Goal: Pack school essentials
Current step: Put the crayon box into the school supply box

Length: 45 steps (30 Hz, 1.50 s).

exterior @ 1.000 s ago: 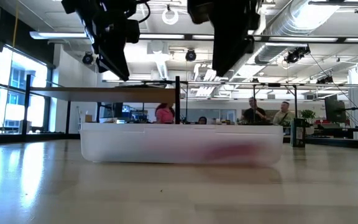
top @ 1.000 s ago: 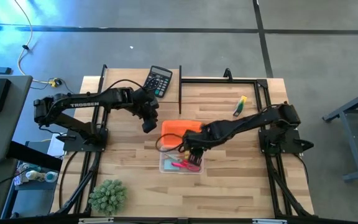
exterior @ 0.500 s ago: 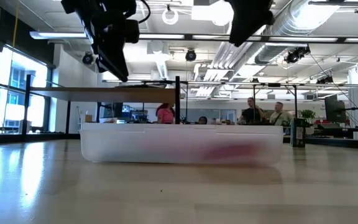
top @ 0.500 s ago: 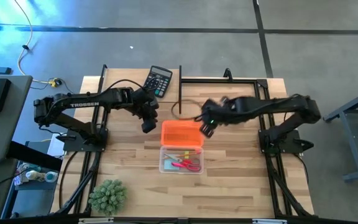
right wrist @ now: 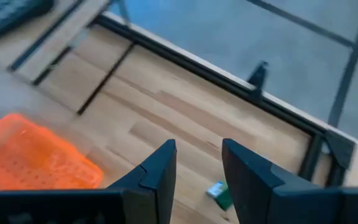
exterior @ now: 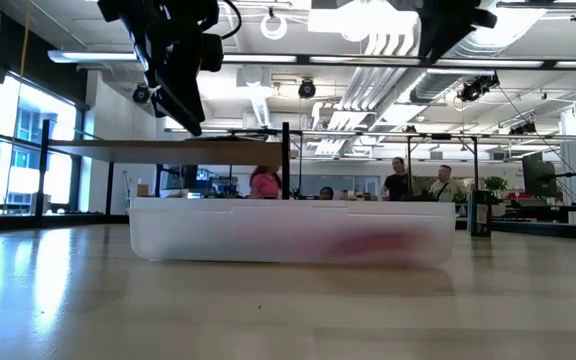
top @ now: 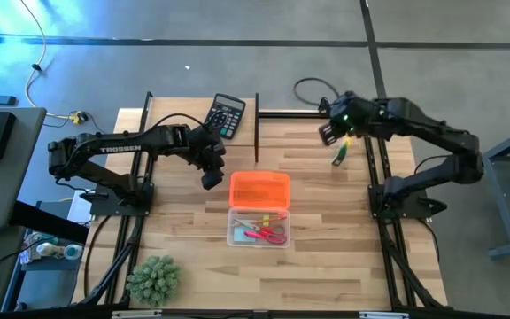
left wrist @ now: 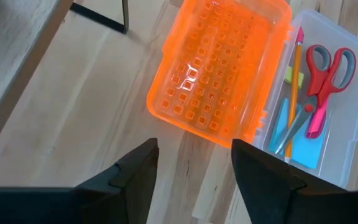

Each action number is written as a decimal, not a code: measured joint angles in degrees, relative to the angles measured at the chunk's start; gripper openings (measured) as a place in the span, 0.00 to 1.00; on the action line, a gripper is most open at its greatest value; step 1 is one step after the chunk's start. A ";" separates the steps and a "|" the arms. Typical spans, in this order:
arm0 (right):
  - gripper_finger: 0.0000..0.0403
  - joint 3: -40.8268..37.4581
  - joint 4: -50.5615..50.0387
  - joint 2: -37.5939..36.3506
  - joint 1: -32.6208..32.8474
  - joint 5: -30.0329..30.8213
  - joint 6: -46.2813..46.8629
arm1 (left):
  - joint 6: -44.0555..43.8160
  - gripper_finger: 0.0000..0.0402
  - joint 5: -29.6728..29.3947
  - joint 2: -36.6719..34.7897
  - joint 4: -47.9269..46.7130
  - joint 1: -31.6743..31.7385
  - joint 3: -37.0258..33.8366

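A clear plastic case [top: 259,232] sits mid-table with its orange lid [top: 259,189] swung open flat toward the far edge. In the left wrist view the case holds red-handled scissors [left wrist: 328,68], a pencil [left wrist: 293,87], a pale blue note pad [left wrist: 298,140] and a small green eraser [left wrist: 294,76]. The yellow-and-green crayon box [top: 342,151] lies on the table near the far right corner. My right gripper [top: 328,133] hangs open above and just beyond it, and a green corner of the box [right wrist: 218,194] shows between its fingers. My left gripper [top: 211,180] hovers open, left of the lid.
A black calculator [top: 226,115] lies near the far edge, and a spiky green plant [top: 153,279] stands at the near left corner. A black metal frame [top: 312,112] runs along the far right side, with an upright rod [top: 257,128] beyond the lid. People sit in the room behind [exterior: 423,182].
My right gripper has risen from above the clear case and swung toward the table's far right corner, ending above the crayon box with nothing in it. The scissors and the other items have stayed in the case. My left arm has kept still.
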 joint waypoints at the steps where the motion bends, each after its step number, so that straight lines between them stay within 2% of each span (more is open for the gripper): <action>1: 0.30 0.00 -0.58 -0.25 -1.41 -0.52 0.02 | 0.00 0.49 0.00 0.00 0.00 0.00 0.00; 6: 0.30 -4.70 -0.14 -0.96 -7.14 -4.25 -0.39 | 0.01 0.48 0.00 0.00 0.00 0.00 0.00; 11: 0.30 -16.78 8.66 -2.29 -10.50 -7.65 -0.44 | 0.00 0.48 0.22 0.00 -0.05 0.58 0.02; 15: 0.30 -22.39 14.86 -2.61 -12.72 -10.87 0.03 | -0.02 0.48 0.20 0.00 -0.13 1.84 0.00; 22: 0.34 -25.29 17.22 -2.62 -16.12 -10.14 1.66 | -0.11 0.48 0.20 0.00 -0.15 4.41 0.00; 30: 0.52 -25.40 14.45 -2.61 -20.38 -10.27 9.70 | 0.00 0.48 0.17 0.00 -0.13 6.41 0.02; 34: 0.59 -26.52 12.63 -2.63 -22.05 -12.95 13.50 | 0.00 0.48 0.20 0.00 -0.13 6.75 0.00; 39: 0.61 -31.41 13.05 -2.60 -22.69 -17.56 17.58 | 1.49 0.48 0.13 0.00 0.16 6.78 0.00; 45: 0.61 -35.62 14.30 -2.58 -22.69 -17.69 24.39 | 2.01 0.48 0.07 0.00 0.46 6.78 0.00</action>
